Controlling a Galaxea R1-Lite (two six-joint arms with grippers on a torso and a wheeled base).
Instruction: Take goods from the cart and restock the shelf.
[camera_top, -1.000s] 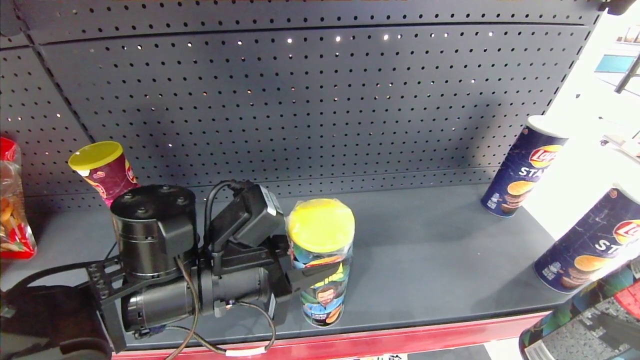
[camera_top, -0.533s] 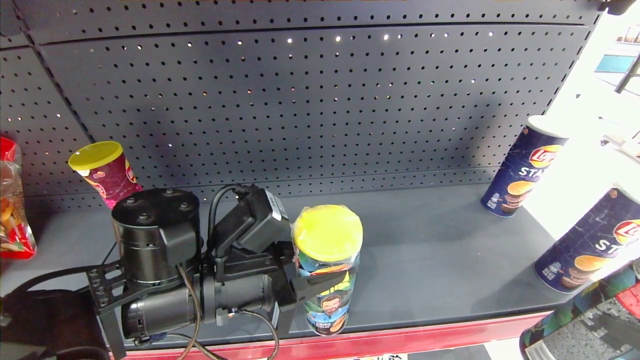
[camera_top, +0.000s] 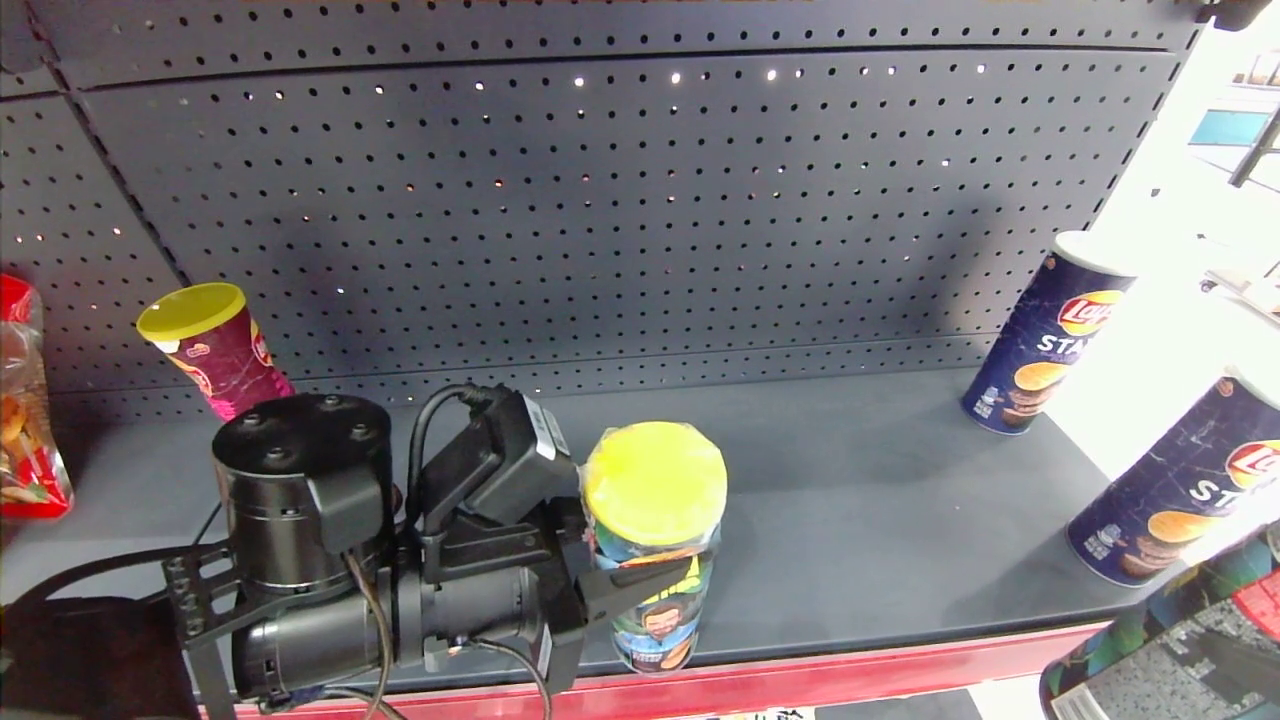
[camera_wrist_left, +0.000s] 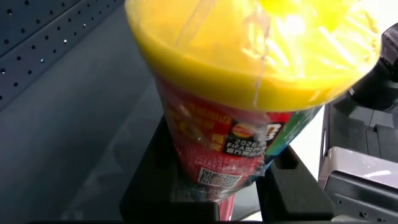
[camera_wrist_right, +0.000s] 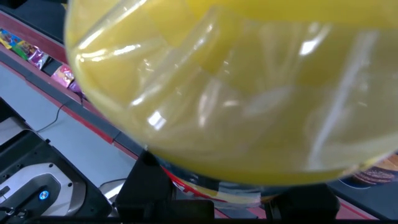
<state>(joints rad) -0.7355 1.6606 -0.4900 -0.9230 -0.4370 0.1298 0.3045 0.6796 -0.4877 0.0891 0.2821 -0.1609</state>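
Note:
A chips can with a yellow lid (camera_top: 655, 480) and a colourful cartoon label stands upright at the front edge of the dark shelf (camera_top: 850, 520). My left gripper (camera_top: 648, 578) is shut on its middle from the left side. I cannot tell whether the can's base touches the shelf. In the left wrist view the same can (camera_wrist_left: 249, 93) sits between the black fingers (camera_wrist_left: 149, 180) of the left gripper (camera_wrist_left: 217, 186). The right wrist view shows another yellow-lidded can (camera_wrist_right: 236, 81) close up, with my right gripper (camera_wrist_right: 211, 199) shut around its body below the lid.
A magenta can with a yellow lid (camera_top: 215, 345) stands at the back left, a red snack bag (camera_top: 25, 420) at the far left. Two blue cans (camera_top: 1045, 335) (camera_top: 1170, 490) stand on the right. A pegboard wall (camera_top: 600, 200) backs the shelf; its front lip (camera_top: 800, 680) is red.
My left gripper and its can have shifted a little to the right and toward the shelf's front edge. The other goods have not moved.

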